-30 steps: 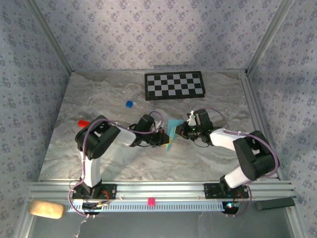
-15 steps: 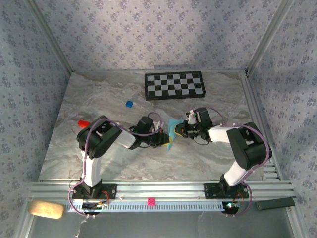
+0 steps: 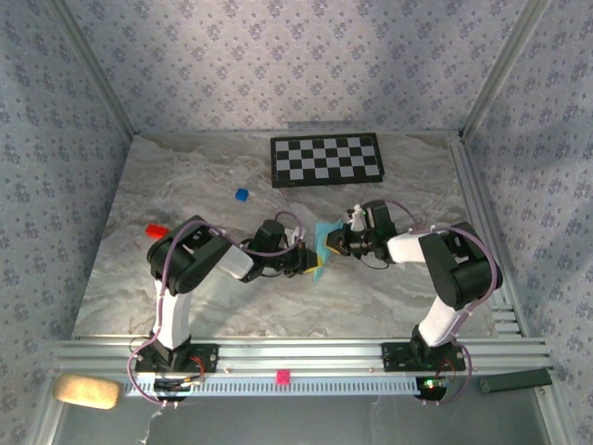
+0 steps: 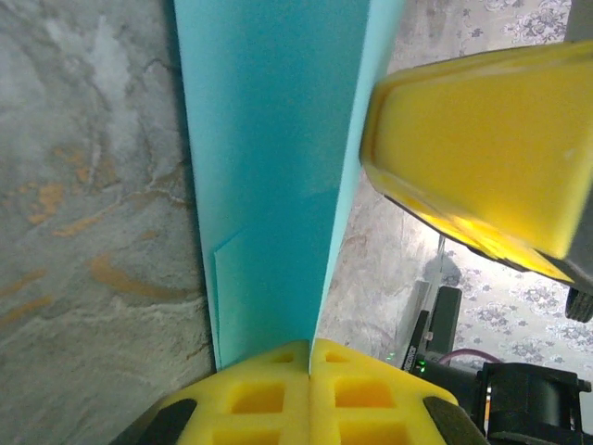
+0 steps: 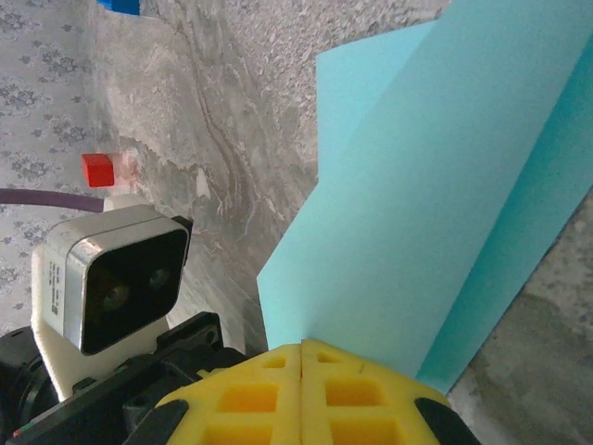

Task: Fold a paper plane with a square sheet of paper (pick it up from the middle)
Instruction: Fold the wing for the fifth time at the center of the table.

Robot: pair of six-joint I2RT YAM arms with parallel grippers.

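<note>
The light-blue sheet of paper (image 3: 323,243) is folded into layers and stands on edge just above the marble table, held between both arms. My left gripper (image 3: 309,263) is shut on its near lower edge; in the left wrist view the paper (image 4: 269,167) runs up out of the closed yellow fingertips (image 4: 309,345). My right gripper (image 3: 336,243) is shut on the opposite edge, and in its own view the paper (image 5: 435,213) fans out of its closed tips (image 5: 302,348). A right finger (image 4: 482,158) looms beside the sheet. Whether the folds form a paper plane I cannot tell.
A checkerboard (image 3: 325,159) lies at the back of the table. A small blue cube (image 3: 242,195) and a red cube (image 3: 154,230) sit to the left. The left wrist camera (image 5: 111,278) is close to the right gripper. An aluminium rail (image 3: 296,357) runs along the near edge.
The right arm's elbow has swung in to the left and its gripper has edged down and left with the paper. The left gripper has stayed shut on the sheet, hardly moving.
</note>
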